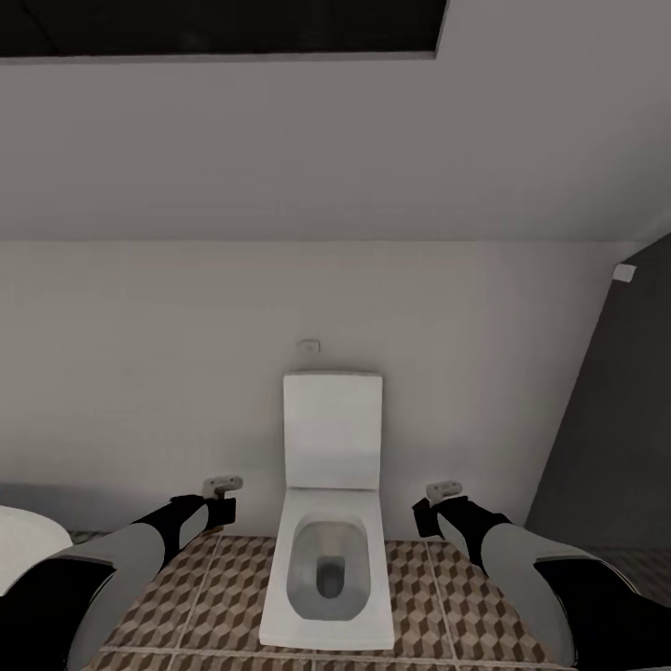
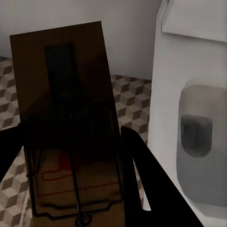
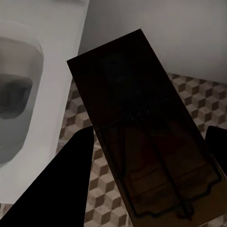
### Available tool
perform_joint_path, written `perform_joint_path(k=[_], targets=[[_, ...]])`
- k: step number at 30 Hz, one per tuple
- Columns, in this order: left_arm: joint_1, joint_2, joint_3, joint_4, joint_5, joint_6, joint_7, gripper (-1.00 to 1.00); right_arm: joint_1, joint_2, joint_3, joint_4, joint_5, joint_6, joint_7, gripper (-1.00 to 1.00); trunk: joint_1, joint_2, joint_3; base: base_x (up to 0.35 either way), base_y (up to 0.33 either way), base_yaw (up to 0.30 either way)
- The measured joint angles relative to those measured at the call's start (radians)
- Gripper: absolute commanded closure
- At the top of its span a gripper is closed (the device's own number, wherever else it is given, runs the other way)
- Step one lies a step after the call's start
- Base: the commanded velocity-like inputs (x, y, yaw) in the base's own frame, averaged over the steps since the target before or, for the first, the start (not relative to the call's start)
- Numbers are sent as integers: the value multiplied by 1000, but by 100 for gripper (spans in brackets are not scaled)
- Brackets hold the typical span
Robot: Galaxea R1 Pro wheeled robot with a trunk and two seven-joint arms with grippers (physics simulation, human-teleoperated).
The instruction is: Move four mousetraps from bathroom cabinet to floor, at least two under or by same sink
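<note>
In the left wrist view, a brown wooden mousetrap (image 2: 66,109) with dark wire parts sits between the two dark fingers (image 2: 151,189) of my left gripper (image 2: 71,179), which is shut on it. My right gripper (image 3: 142,165) is likewise shut on a second mousetrap (image 3: 137,118). From the head view, the left gripper (image 1: 219,499) and right gripper (image 1: 443,499) hang low on either side of a white toilet, above the cube-patterned bathroom floor (image 1: 233,578). The cabinet and the bathroom sink are out of view.
A white toilet (image 1: 331,522) with its lid up stands straight ahead against the pale wall. A dark grey wall panel (image 1: 606,447) rises at the right. The edge of a white rounded fixture (image 1: 23,540) shows at the far left. Tiled floor lies on both sides of the toilet.
</note>
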Motion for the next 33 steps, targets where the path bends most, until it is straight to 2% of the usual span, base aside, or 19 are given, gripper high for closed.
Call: perform_joint_path(k=[16, 19, 28, 33], targets=[[0, -10, 1, 0, 0, 1, 0, 100, 0, 0, 0, 0, 2, 2, -4, 100, 0, 0, 0, 0, 0, 0], [0, -10, 1, 0, 0, 1, 0, 100, 0, 0, 0, 0, 1, 2, -4, 100, 11, -21, -9, 0, 0, 0], [0, -10, 1, 0, 1, 2, -1, 100, 0, 0, 0, 0, 1, 2, -4, 100, 12, -21, -9, 0, 0, -1], [0, -10, 1, 1, 1, 2, 0, 100, 0, 0, -1, 0, 0, 3, -6, 100, 11, -21, -8, 0, 0, -148]])
